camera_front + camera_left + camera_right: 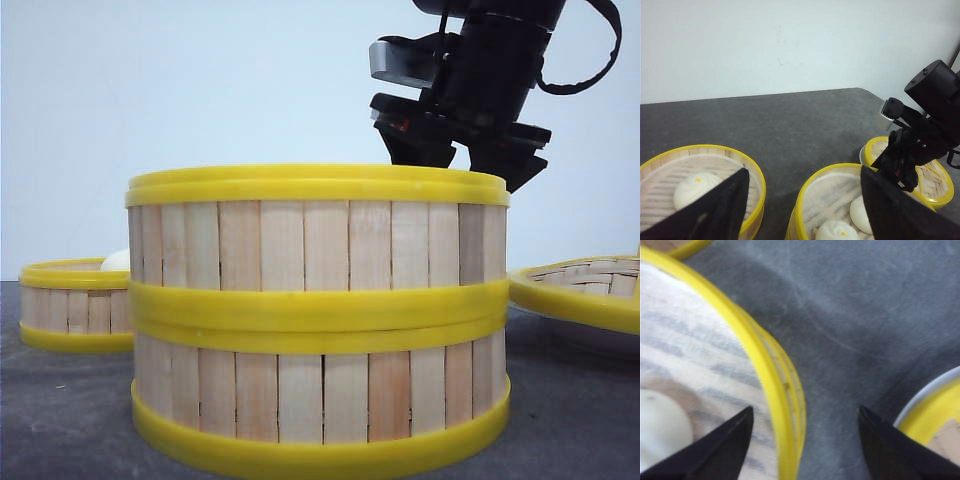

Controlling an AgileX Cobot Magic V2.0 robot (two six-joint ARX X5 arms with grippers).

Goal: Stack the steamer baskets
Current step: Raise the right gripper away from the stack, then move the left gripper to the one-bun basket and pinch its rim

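**Where everything sits on the table**

Two steamer baskets are stacked right up front in the middle: the top basket (pixel 318 235) is set squarely on the bottom basket (pixel 320 395), rims touching. A third basket (pixel 75 305) is found further back on the left, close beside the stack, with a bun (pixel 692 189) inside it. Two buns (pixel 855 222) are seen inside the top basket too. Off to the right, a woven lid (pixel 585 285) is resting on a plate (pixel 862 155). The right gripper (pixel 462 150) is hung above the stack's far right rim, one finger either side of it. Everything is carried by the table (pixel 790 125).
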